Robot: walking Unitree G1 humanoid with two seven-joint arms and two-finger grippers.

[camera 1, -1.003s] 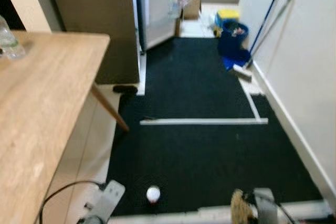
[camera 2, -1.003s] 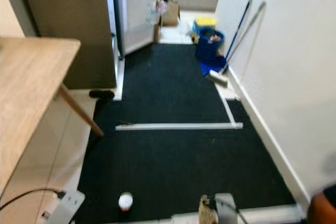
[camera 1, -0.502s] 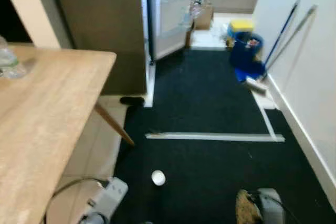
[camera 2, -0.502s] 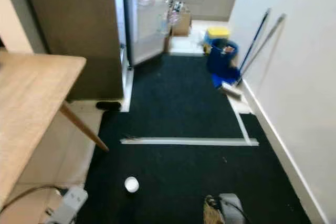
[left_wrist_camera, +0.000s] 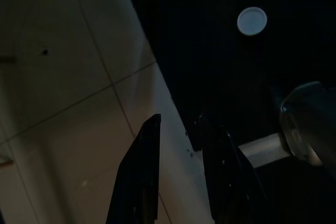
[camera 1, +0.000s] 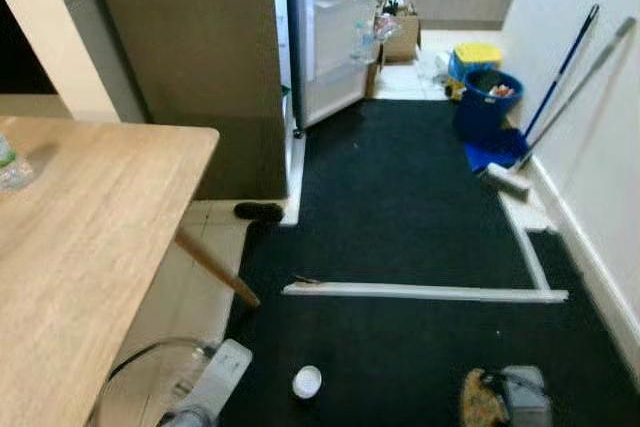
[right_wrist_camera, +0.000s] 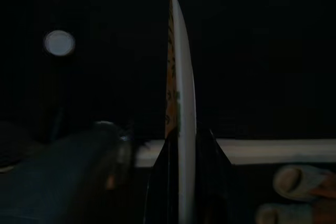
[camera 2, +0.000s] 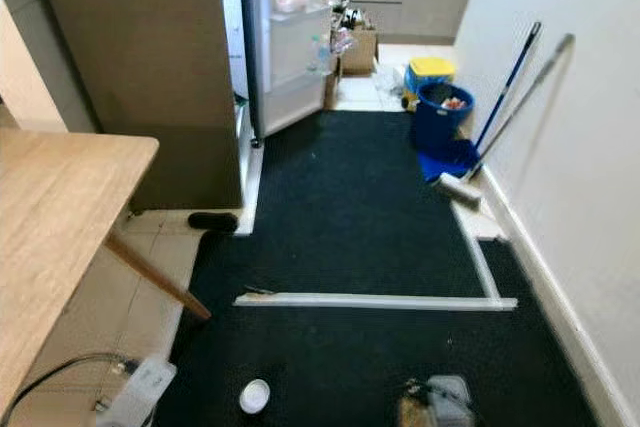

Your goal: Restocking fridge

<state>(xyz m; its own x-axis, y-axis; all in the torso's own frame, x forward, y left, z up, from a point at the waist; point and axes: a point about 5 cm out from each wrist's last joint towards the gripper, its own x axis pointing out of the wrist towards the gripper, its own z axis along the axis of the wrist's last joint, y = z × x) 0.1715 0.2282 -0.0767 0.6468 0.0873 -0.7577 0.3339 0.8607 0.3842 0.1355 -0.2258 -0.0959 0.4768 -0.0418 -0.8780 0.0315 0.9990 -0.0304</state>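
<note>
Walking the goods toward the fridge looks to be the step in hand, and we tell the scene from our left across. On our left is the table (camera 1: 90,237), with a bottle (camera 1: 8,165) at its far edge, and below it our left arm (camera 1: 215,379) with its cable above the tiles. Our left gripper (left_wrist_camera: 178,174) hangs over the seam between tile and carpet (camera 1: 400,217), jaws apart and holding nothing. A small white lid (camera 1: 307,381) lies on the carpet near us, and a white strip (camera 1: 425,292) runs across the carpet beyond it. Ahead, the fridge (camera 2: 290,42) stands open, its door shelves holding bottles and a pale pack. Our right gripper (right_wrist_camera: 181,145) has its jaws clamped on a packet (right_wrist_camera: 180,93), thin and flat, seen edge-on with orange print on one face; this we take for the thing to be stocked, carried low over the carpet. Farther right are a blue bin (camera 1: 487,102) and a mop (camera 1: 545,97) leaning on the wall. Next, we judge, we must cross the carpet, step clear of the lid and strip, and raise the packet to a free shelf.
</note>
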